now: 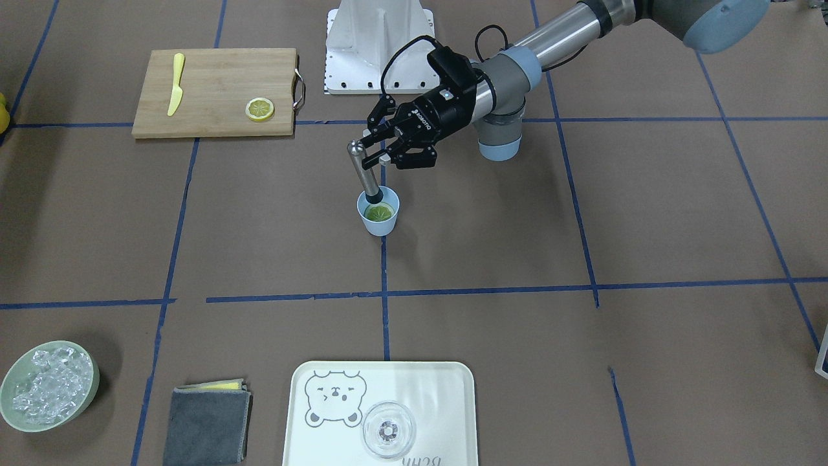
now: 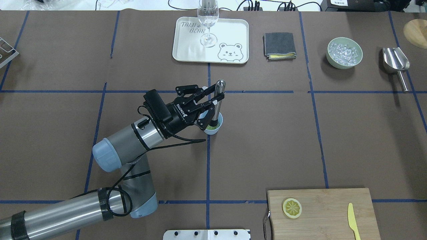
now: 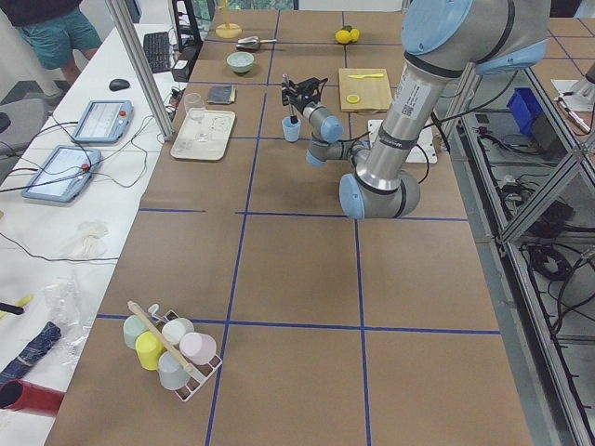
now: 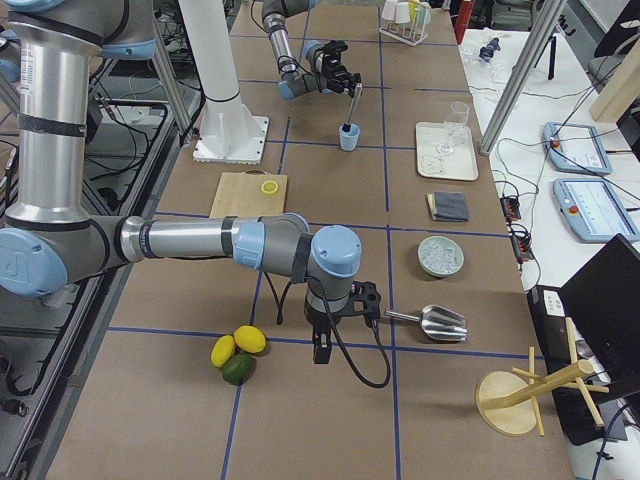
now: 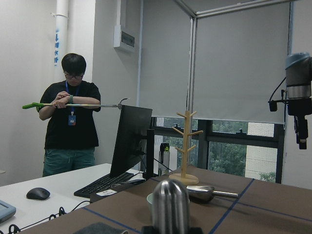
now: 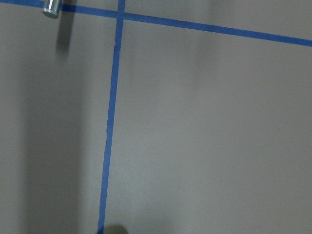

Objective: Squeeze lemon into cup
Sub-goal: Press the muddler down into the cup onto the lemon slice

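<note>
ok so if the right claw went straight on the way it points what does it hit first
The bare table. The right claw points straight down, and its wrist view shows only brown tabletop and blue tape below, with the scoop handle off to one side.

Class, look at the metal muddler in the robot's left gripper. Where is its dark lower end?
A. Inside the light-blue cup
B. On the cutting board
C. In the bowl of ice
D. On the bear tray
A: the left gripper holds the metal muddler slightly tilted, and its dark tip dips inside the rim of the light-blue cup, by the lemon slice lying in it.
</note>
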You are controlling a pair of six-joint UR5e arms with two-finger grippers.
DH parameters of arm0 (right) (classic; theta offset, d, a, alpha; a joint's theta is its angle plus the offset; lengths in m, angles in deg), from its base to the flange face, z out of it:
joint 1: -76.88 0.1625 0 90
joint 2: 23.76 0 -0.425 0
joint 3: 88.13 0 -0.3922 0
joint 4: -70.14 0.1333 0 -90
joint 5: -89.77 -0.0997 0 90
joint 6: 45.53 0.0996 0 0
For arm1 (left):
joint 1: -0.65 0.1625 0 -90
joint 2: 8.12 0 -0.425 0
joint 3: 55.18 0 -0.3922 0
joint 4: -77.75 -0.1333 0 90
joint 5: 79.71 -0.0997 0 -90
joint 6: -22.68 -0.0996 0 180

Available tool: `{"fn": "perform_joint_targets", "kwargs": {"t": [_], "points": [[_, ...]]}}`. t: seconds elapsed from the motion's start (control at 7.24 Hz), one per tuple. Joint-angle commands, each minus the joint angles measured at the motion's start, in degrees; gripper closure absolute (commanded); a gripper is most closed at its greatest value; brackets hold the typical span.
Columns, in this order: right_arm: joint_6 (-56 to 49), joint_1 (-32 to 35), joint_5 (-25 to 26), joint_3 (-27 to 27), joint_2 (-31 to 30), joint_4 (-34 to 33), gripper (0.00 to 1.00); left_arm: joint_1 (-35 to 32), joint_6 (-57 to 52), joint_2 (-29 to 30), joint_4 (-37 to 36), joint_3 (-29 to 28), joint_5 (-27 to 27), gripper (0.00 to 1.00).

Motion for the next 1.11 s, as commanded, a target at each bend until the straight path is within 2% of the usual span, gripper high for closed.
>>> {"fn": "perform_joint_targets", "kwargs": {"t": [0.0,0.28,0.55,0.69,0.83,0.97], "points": [[0.0,0.06,0.0,0.08,-0.28,0.0,0.0,-0.63,4.8,-1.48,-5.4,2.65,0.01,1.0],[0.0,0.06,0.0,0.17,-0.37,0.09,0.0,-1.51,10.52,-2.09,-24.24,12.27,0.01,1.0],[-0.09,0.06,0.0,0.17,-0.54,0.18,0.0,-1.78,12.58,-2.88,-48.41,23.45,0.01,1.0],[-0.01,0.06,-0.08,0.17,-0.63,0.35,0.0,-2.56,12.67,-3.41,-54.78,24.97,0.53,1.0],[-0.09,-0.03,-0.26,0.0,-0.63,0.44,0.0,-6.49,12.67,-4.55,-61.98,25.51,8.28,1.0],[-0.01,-0.03,-0.61,0.08,-0.46,0.61,0.0,-11.75,12.67,-6.73,-69.97,27.6,19.58,1.0]]}}
